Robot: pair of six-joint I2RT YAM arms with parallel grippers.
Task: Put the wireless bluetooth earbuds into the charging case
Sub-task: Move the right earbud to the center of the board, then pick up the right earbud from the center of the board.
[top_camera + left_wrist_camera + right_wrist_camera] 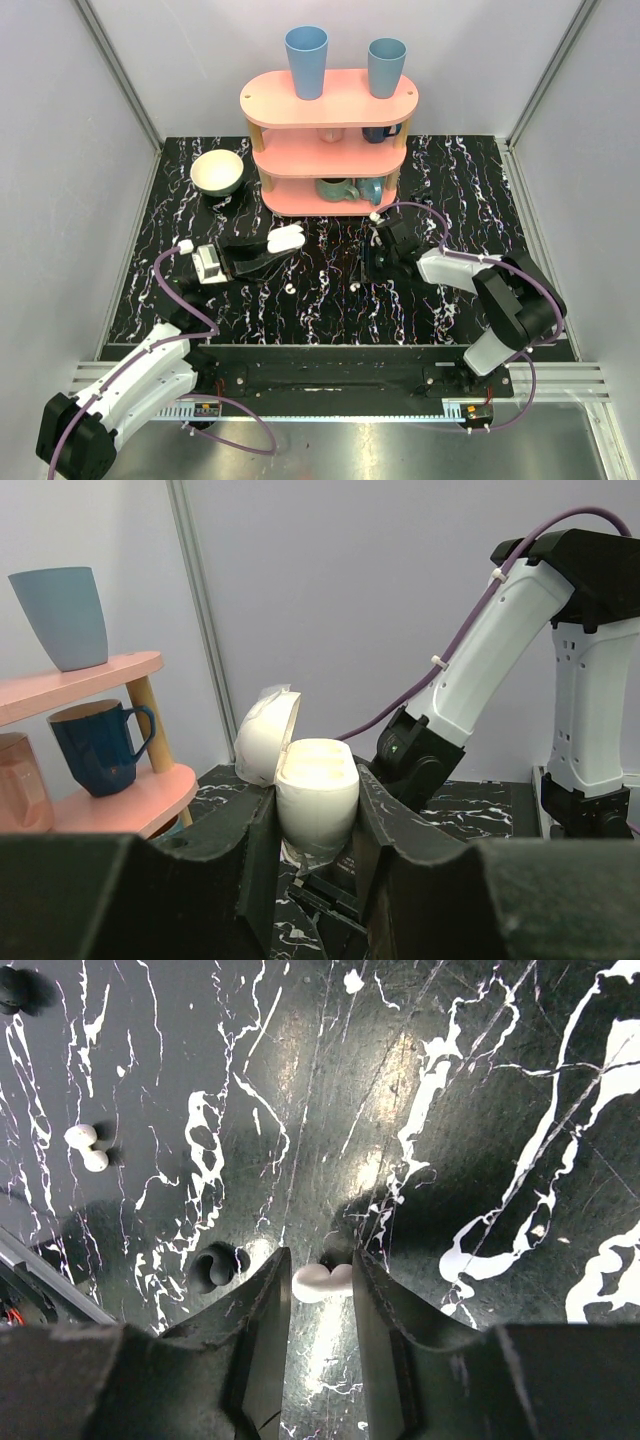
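left gripper point(315, 825) is clamped on the charging case point(316, 785), one finger on each side. Case is white, glossy and rounded, held upright off the table point(480, 1110). Its lid point(265, 735) is flipped open to the left. Can't see into the wells from this angle. In the top view it sits left of centre, just near of the pink shelf point(330, 100).

right gripper point(320, 1275) points down at the table, jaws narrow and straddling one earbud point(322, 1282) lying on the marble. Can't tell if the pads touch it. Second earbud point(85, 1147) lies loose on the table, further left and apart from both grippers.

Shelf: two blue cups point(305, 62) on top, mugs on the lower tiers, including a dark blue mug point(100, 745). Cream bowl point(217, 172) stands left of the shelf.
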